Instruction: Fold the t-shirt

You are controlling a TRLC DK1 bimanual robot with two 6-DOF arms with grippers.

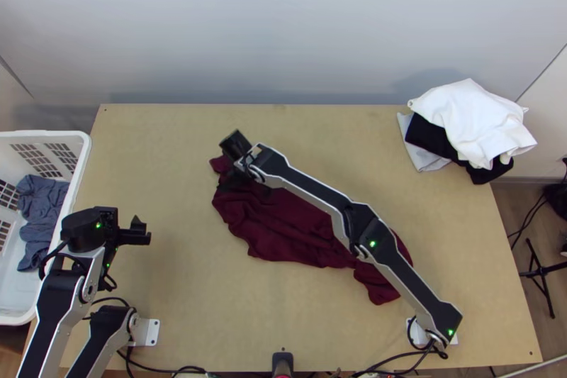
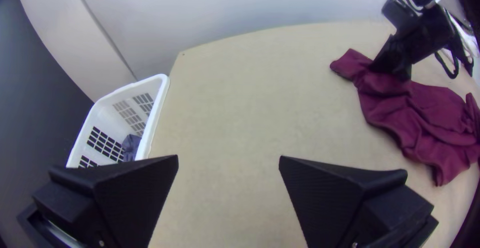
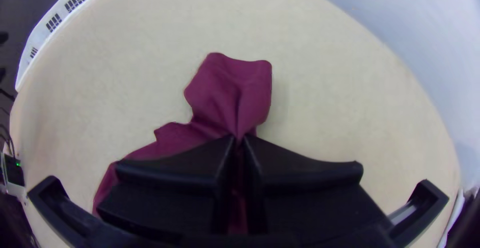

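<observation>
Your crumpled dark red cloth t-shirt point(image 1: 283, 225) lies bunched on the light wooden desk point(image 1: 212, 321), to the right of the white plastic basket with slotted walls point(image 1: 42, 135). You have the right gripper point(image 1: 230, 179) at the shirt's end nearest the basket, its jaws clenched on a gathered fold, with a short flap spreading beyond them. Your left gripper point(image 1: 138, 233) is near the basket, jaws released and wide apart. Inside the basket is a rumpled blue-grey cloth point(image 1: 42, 201); well apart from it, across the desk, sits a pile of white, black and pale grey fabric point(image 1: 468, 123).
</observation>
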